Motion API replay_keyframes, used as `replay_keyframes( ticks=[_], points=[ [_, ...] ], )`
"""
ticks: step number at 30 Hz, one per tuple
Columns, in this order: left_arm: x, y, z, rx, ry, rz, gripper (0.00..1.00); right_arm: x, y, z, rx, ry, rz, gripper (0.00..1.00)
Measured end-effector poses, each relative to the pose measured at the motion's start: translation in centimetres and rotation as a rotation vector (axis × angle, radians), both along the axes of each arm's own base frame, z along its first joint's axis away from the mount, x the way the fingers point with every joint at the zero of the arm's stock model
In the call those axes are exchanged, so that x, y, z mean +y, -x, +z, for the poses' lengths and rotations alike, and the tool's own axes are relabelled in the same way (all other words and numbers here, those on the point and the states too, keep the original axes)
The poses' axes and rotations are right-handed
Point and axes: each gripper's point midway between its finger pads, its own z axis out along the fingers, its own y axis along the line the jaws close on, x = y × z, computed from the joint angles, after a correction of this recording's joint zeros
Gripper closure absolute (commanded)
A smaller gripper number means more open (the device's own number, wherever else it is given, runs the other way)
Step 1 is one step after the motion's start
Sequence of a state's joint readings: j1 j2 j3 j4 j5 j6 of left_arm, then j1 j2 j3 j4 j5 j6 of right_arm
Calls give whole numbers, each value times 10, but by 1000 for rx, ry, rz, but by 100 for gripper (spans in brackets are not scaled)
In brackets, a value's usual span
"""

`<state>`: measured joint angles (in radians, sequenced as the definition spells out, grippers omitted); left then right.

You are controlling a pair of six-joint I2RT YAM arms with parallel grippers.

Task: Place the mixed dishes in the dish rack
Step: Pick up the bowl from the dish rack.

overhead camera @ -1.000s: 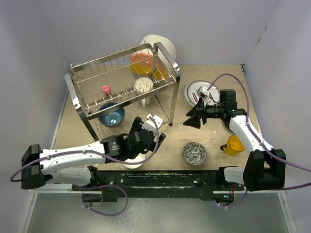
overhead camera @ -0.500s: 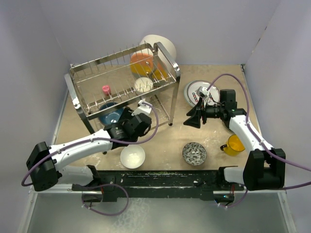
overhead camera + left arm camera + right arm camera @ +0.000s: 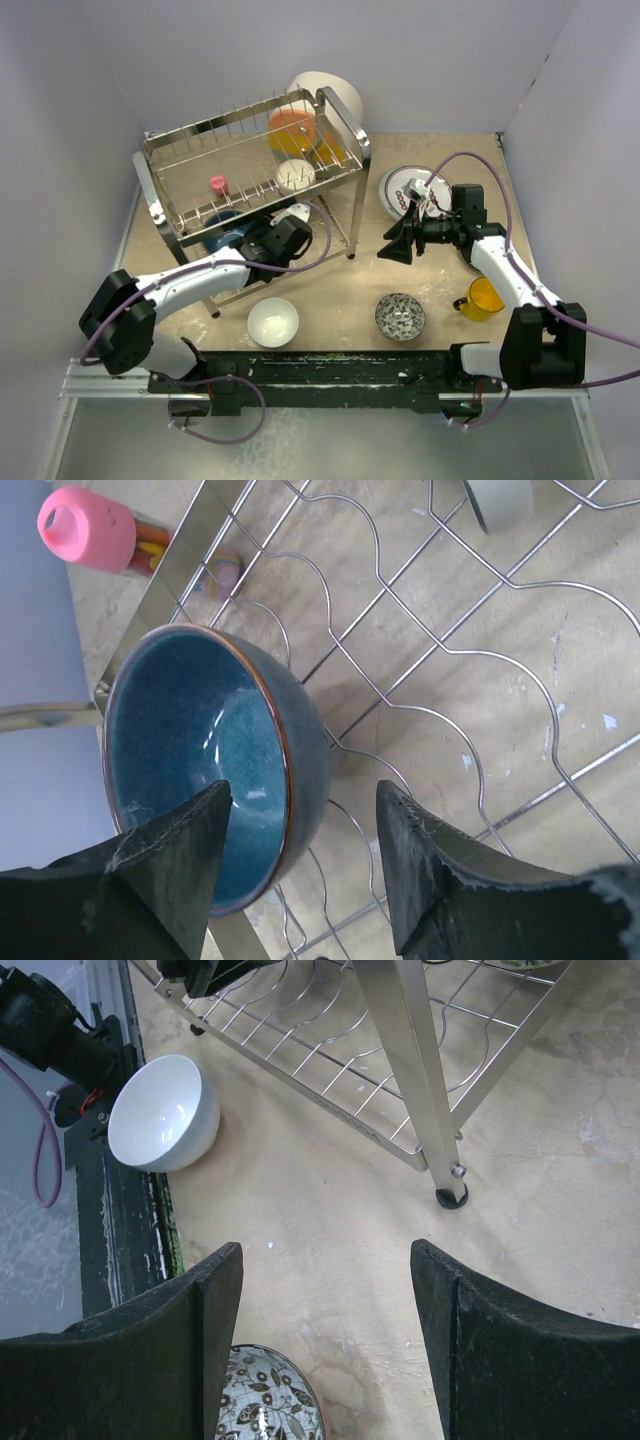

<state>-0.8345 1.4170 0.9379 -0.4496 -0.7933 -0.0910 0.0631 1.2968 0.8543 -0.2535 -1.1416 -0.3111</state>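
Observation:
The dish rack stands at the back left. A dark blue bowl lies on its lower tier, also seen from above as the blue bowl. My left gripper is open and straddles the bowl's wall, one finger over the inside and the other finger outside, with a gap. From above, the left gripper sits under the top tier. The white bowl, the grey-patterned bowl, the yellow cup and the red-lettered plate rest on the table. My right gripper hovers open and holds nothing.
On the upper tier sit an orange dish and a small pale cup; a pink piece stands on the table behind the rack. A large white plate leans behind the rack. A rack leg stands just ahead of the right gripper.
My left arm has swung from above the white bowl back into the rack's lower tier, up to the dark blue bowl, and its jaws have narrowed. The right arm has not moved.

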Motion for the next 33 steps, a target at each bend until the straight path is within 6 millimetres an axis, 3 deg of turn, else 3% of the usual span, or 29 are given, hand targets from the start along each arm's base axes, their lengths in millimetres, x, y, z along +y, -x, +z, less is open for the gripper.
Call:
replay_keyframes(
  ticks=[7,19,26,31,33],
  points=[
    [-1,-15,-8,28,-35,-13,42,0,0,0,0,0,0,29],
    [6,-18,-31,124,-33,-13,61,0,0,0,0,0,0,29],
    [5,-18,-31,146,-24,-21,86,0,0,0,0,0,0,29],
    [-1,-13,-36,184,2,-44,99,0,0,0,0,0,1,29],
    [-2,-11,-37,203,6,-50,100,0,0,0,0,0,1,29]
  ],
)
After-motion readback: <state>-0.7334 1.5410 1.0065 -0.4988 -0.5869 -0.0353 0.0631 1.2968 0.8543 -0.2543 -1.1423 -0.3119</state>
